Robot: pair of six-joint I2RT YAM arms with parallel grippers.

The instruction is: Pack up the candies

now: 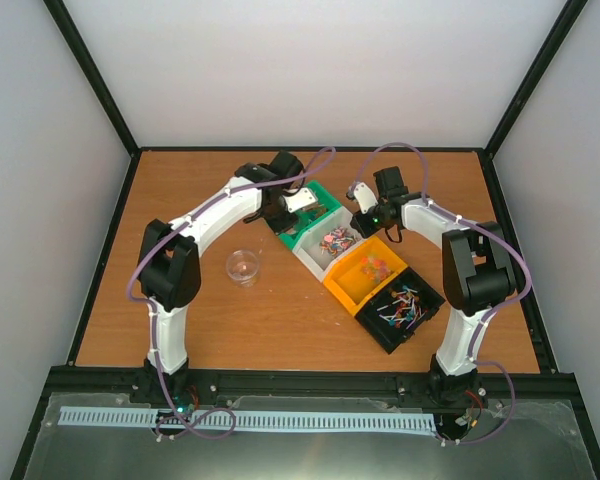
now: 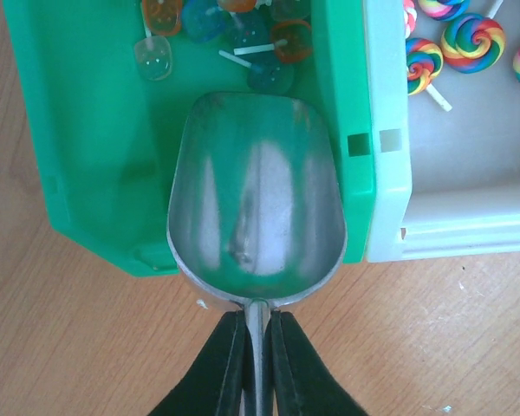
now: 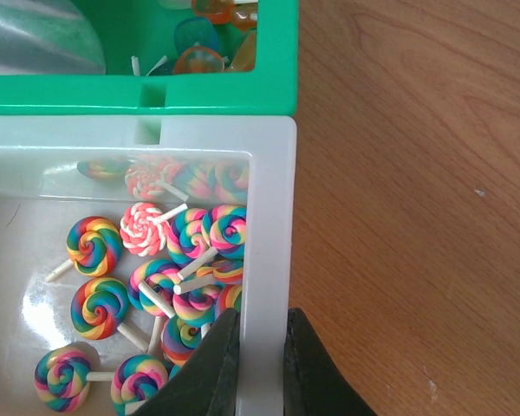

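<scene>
Four plastic bins in a touching diagonal row on a wooden table (image 1: 280, 330): green bin (image 1: 330, 200) farthest back and left, then white bin (image 1: 310, 257), orange bin (image 1: 342, 289), and black bin (image 1: 385, 340) nearest and to the right. Candies (image 1: 336, 240) spread across the bins, none on the bare wood. In the white bin, rainbow-swirl lollipops on short white sticks, heaped against the right wall. In the far end of the green bin, translucent orange and blue sweets on sticks. In the orange bin, a few small pieces, too small to tell apart from above. In the black bin, a loose pile in red, blue and pink.

Small clear round jar (image 1: 243, 266) upright on the table, left of the row and apart from it.

Left gripper (image 2: 258, 322) over the near end of the green bin, black fingers pressed together on the thin handle of a metal scoop (image 2: 256, 199). Scoop bowl pointing away into the bin, with nothing in it, short of the sweets.

Right gripper (image 3: 260, 328) at the white bin, fingers nearly together and pinching its right wall, one finger inside beside the lollipops, the other outside over the wood.

Both arms bent inward from the near edge of the table toward the back of the row.
</scene>
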